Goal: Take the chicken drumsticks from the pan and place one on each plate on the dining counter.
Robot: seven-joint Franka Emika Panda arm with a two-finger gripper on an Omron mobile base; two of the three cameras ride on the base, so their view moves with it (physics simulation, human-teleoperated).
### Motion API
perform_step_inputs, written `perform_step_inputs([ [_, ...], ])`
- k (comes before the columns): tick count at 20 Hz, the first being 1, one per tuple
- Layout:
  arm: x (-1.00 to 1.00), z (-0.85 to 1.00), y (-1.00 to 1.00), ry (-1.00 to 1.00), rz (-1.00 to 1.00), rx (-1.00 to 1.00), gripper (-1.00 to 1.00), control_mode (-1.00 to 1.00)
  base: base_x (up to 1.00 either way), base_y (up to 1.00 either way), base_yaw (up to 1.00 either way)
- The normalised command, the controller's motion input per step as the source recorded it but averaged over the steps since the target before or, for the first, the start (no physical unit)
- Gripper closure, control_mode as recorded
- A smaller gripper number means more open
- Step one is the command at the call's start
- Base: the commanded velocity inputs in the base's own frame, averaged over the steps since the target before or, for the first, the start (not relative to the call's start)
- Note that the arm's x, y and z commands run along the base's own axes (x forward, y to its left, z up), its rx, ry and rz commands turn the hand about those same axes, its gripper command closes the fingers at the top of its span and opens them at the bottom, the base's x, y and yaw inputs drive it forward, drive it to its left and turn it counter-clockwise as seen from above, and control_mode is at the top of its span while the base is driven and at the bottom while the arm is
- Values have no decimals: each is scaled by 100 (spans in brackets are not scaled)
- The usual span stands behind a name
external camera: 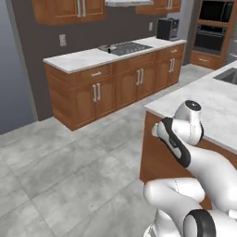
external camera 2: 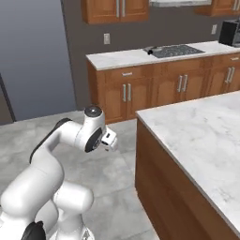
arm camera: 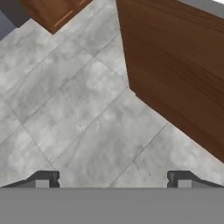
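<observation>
My gripper [arm camera: 113,179] is open, its two fingertips [arm camera: 46,178] far apart over grey floor tiles with nothing between them. In the right base view the hand [external camera 2: 109,140] hangs low beside the corner of the dining counter [external camera 2: 201,136], below its marble top. The pan [external camera: 108,47] is a small grey shape at the left edge of the black cooktop [external camera: 128,47] on the far counter, also visible as the pan [external camera 2: 150,49] in the right base view. The chicken drumsticks are too small to make out from here. The plates are out of view.
The island's brown wooden side [arm camera: 175,65] stands close to the hand. A dark inset sink [external camera: 227,76] sits in the island top. Wooden cabinets [external camera: 115,88] run under the far counter, with a black appliance [external camera: 166,28] on it. Open tiled floor [external camera: 69,157] lies between.
</observation>
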Motion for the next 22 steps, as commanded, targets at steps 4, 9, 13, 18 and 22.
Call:
perform_step_inputs([
  [4, 0, 0, 0, 0, 0, 0, -100, 100, 100, 48, -7],
  [9, 0, 0, 0, 0, 0, 0, -100, 100, 100, 45, -15],
  [13, 0, 0, 0, 0, 0, 0, -100, 100, 100, 46, -18],
  [18, 0, 0, 0, 0, 0, 0, -100, 100, 100, 47, -22],
  [22, 0, 0, 0, 0, 0, 0, -100, 100, 100, 48, -31],
])
